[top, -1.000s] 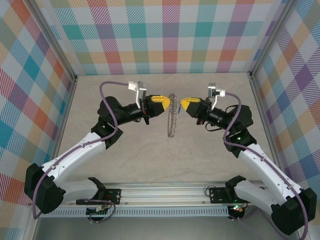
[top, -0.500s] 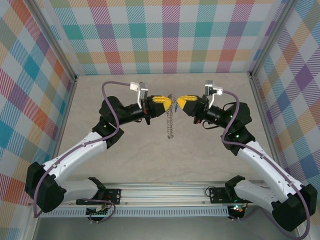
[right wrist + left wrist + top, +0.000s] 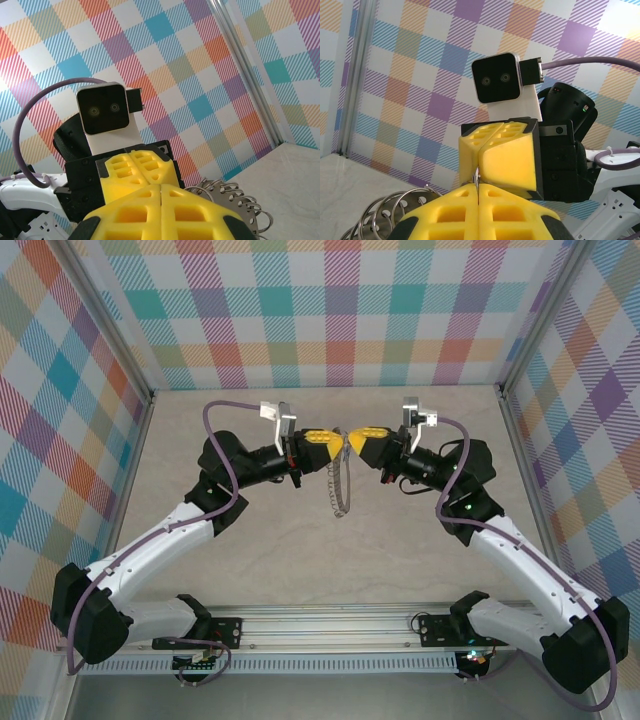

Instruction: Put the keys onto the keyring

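Note:
The keyring [image 3: 342,488], a thin grey hoop fringed with wire loops, hangs above the table between the two arms. My left gripper [image 3: 338,443] is shut on its top wire, which shows as a thin line in the seam of the yellow fingers [image 3: 450,215]. The loops [image 3: 385,212] hang down to the lower left there. My right gripper [image 3: 352,443] is shut, tip to tip against the left one, and nothing shows between its fingers [image 3: 130,215]. The loops [image 3: 235,197] lie just right of it. The key with the blue tag is out of view.
Checked fabric walls [image 3: 340,310] close the workspace on three sides, with metal posts [image 3: 110,330] at the corners. The beige table [image 3: 300,550] lies below the hanging hoop. An aluminium rail [image 3: 330,625] carries the arm bases at the near edge.
My right gripper has moved left until its tip meets the left gripper's at the top of the keyring. The hoop has swung and turned slightly. The left arm has stayed still.

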`<state>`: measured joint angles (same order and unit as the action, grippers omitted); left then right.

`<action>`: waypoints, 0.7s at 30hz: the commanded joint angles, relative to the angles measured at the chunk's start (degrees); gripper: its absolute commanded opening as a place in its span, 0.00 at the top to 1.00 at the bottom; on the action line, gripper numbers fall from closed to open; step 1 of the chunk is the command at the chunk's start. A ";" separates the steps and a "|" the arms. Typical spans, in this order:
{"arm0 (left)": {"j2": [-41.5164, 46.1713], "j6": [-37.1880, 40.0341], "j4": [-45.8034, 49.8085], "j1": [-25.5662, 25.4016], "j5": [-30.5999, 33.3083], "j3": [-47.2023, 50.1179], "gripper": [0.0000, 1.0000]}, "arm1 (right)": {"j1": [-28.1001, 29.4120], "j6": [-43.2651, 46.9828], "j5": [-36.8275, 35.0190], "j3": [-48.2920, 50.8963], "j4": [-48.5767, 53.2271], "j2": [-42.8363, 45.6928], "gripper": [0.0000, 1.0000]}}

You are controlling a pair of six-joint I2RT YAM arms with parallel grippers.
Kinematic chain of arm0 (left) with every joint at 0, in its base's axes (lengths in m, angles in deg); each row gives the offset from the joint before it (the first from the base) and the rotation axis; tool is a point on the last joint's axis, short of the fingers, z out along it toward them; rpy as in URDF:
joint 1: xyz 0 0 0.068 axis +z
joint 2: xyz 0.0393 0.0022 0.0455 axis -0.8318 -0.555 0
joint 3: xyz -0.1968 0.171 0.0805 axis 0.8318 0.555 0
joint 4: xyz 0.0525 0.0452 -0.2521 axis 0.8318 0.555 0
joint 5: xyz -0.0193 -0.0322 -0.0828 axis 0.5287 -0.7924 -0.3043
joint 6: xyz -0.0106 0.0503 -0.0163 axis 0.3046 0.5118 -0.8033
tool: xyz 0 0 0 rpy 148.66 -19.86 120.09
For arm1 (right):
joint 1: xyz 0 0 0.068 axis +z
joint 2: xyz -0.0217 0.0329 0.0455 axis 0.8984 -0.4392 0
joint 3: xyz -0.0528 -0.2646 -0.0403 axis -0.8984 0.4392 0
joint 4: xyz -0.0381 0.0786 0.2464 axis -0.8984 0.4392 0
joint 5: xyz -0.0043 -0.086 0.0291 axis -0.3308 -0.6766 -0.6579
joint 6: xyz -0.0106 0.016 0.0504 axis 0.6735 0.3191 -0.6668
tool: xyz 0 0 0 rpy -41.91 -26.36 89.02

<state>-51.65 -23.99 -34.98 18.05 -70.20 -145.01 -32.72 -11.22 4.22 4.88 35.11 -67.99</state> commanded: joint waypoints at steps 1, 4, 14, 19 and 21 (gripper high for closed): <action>0.72 0.25 -1.91 -1.57 -1.63 -2.62 1.00 | 0.43 1.20 -1.95 -1.77 -2.07 -0.66 1.00; 0.81 0.36 -1.93 -1.84 -1.55 -2.55 1.00 | 0.46 1.48 -2.65 -1.52 -1.68 -0.45 1.00; 2.69 0.33 -3.42 -2.21 -0.19 -1.90 1.00 | 0.42 4.19 -7.35 1.67 3.48 2.87 1.00; 4.01 0.35 -3.75 -2.40 0.45 -1.21 1.00 | 0.34 4.12 -8.47 2.87 4.97 3.36 1.00; 4.28 0.36 -3.79 -2.45 0.56 -1.12 1.00 | 0.34 3.76 -8.21 3.06 5.05 3.15 1.00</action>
<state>-50.73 -23.97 -34.72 16.98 -68.65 -145.01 -32.22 -8.36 -1.16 6.73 38.22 -64.78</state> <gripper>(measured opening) 0.048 0.067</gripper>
